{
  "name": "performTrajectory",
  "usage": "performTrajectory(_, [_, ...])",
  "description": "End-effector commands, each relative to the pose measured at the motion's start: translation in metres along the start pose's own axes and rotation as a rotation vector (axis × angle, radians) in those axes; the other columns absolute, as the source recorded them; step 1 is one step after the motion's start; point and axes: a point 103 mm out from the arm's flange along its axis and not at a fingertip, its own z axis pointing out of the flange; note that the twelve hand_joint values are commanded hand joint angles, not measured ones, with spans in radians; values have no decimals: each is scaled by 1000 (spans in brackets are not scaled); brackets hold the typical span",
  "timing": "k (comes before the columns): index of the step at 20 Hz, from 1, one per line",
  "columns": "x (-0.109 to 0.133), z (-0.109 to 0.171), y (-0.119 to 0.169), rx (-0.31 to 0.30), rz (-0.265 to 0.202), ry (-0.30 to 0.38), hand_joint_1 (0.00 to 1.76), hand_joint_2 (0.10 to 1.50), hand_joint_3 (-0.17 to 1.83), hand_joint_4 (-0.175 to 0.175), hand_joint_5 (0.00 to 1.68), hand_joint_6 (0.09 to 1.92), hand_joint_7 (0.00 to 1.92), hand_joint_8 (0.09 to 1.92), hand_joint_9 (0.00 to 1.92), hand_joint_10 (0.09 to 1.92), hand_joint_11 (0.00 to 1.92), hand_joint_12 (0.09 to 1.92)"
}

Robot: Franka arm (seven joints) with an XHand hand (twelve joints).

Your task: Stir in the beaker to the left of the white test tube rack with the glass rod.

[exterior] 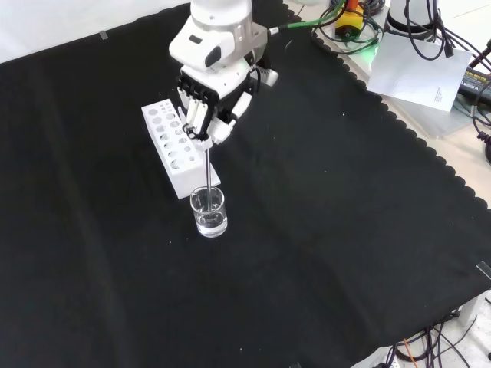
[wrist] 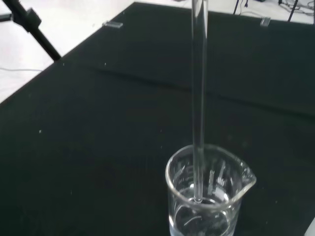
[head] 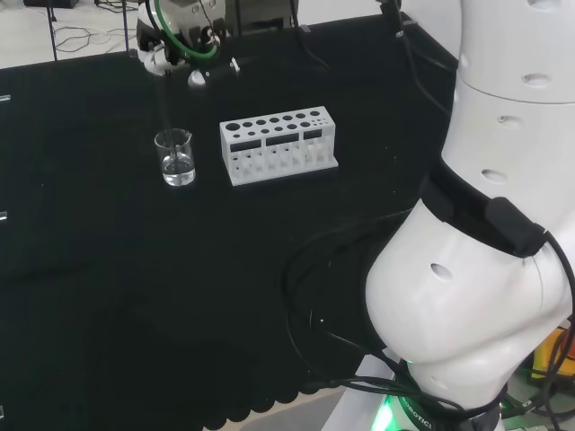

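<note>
Hanging above the black cloth [exterior: 330,230], the hand [exterior: 211,103] has its fingers [exterior: 198,115] curled and pinched on the top end of the glass rod [exterior: 209,172], as the front view shows it, so the hand is closed around the rod. The rod stands almost upright and goes down from the fingers into the beaker [exterior: 209,212]. In the wrist view the lower tip of the rod is inside the beaker, at about the surface of the clear liquid [wrist: 199,216] that fills the lower part of the vessel; I cannot tell if the tip touches the glass bottom. The beaker has a small spout on its rim and stands upright on the cloth. In the head view the beaker is to the left of the white test tube rack [head: 278,144], just beside it but not touching, and the hand is above it near the far edge of the bench. In the front view the same beaker stands in front of the near end of the rack, with the hand over the beaker
</note>
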Motion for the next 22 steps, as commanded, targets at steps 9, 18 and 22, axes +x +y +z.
performTrajectory(9, [6,22,12,23,-23,4,1310,1119,-175,-175,1113,581,1207,952,1630,956,1690,812])
performTrajectory(18, [-18,23,21,25,3,10,1310,1118,-175,-175,1114,579,1209,949,1629,955,1690,812])
performTrajectory(22, [-30,21,11,15,37,20,1310,1118,-175,-175,1115,577,1210,947,1629,955,1690,812])
